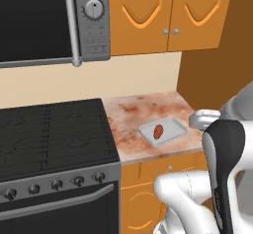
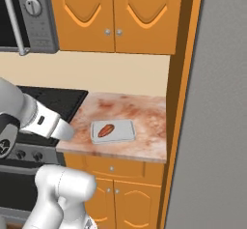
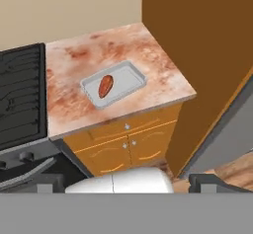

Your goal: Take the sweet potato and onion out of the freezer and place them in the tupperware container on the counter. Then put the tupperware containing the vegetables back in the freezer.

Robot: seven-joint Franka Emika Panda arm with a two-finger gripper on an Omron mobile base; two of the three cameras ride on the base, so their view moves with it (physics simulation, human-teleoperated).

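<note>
While the sweet potato point(image 3: 105, 86) lies inside the tupperware container point(image 3: 129, 76) on the counter point(image 3: 163, 65), the gripper point(image 3: 126, 182) hangs well back from both, off the counter's front edge, its fingers spread wide and holding nothing.

Orange-red sweet potato point(image 3: 105, 86) on a light grey tupperware container point(image 3: 129, 77); bench point(image 3: 148, 55) — reddish-brown and cream marbled stone — over orange cabinets point(image 3: 129, 146) with silver knobs; black stove top point(image 3: 21, 99); plain grey freezer point(image 2: 217, 126); silver microwave point(image 1: 91, 20) with a dark door.
</note>
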